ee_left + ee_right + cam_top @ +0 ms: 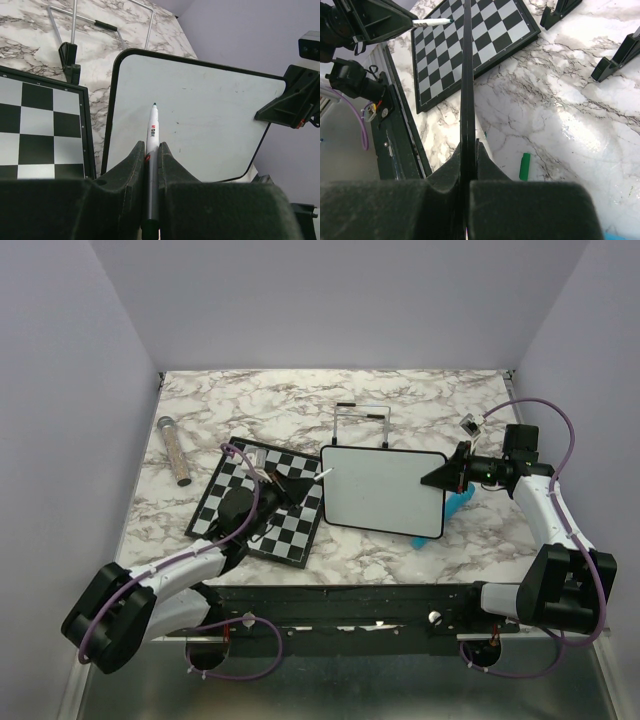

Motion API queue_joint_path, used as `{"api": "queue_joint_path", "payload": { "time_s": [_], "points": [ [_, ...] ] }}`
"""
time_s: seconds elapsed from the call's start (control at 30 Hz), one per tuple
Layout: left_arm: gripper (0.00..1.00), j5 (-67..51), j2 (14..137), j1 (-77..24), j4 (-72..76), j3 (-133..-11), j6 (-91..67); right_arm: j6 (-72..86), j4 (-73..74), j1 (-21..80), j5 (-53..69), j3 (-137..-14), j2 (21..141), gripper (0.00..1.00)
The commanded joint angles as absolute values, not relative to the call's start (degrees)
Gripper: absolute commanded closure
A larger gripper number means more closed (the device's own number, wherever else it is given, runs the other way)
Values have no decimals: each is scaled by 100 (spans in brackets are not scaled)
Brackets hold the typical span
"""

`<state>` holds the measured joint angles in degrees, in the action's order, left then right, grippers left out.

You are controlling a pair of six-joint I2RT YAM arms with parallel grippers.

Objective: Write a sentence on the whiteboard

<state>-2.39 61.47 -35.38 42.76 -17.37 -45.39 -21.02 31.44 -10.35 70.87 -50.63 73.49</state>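
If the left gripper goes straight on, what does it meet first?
Probably the whiteboard: the left gripper's marker points at its blank face; the gap is unclear.

A glossy, marble-patterned tabletop (580,125). The whiteboard (200,115) is smooth white, framed in what looks like black plastic. The left gripper (151,149) has matt black fingers (125,175); the marker (152,131) looks like smooth plastic.

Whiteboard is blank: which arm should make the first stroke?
Left. The left end effector grips the marker, tip pointing at the whiteboard; the right end effector is clamped on the board's edge.
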Motion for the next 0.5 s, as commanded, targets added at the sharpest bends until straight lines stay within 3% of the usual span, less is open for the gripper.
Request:
{"api": "queue_joint_path", "payload": {
  "time_s": [0.0, 0.47],
  "points": [
    [100, -176, 6310, -3560, 4658, -1951, -4386, -2320, 2918, -1011, 6732, -5098, 7365, 99],
    [100, -281, 6671, -3568, 4825, -2013, -4368, -2329, 2927, -1011, 6724, -5098, 7409, 99]
  ]
}}
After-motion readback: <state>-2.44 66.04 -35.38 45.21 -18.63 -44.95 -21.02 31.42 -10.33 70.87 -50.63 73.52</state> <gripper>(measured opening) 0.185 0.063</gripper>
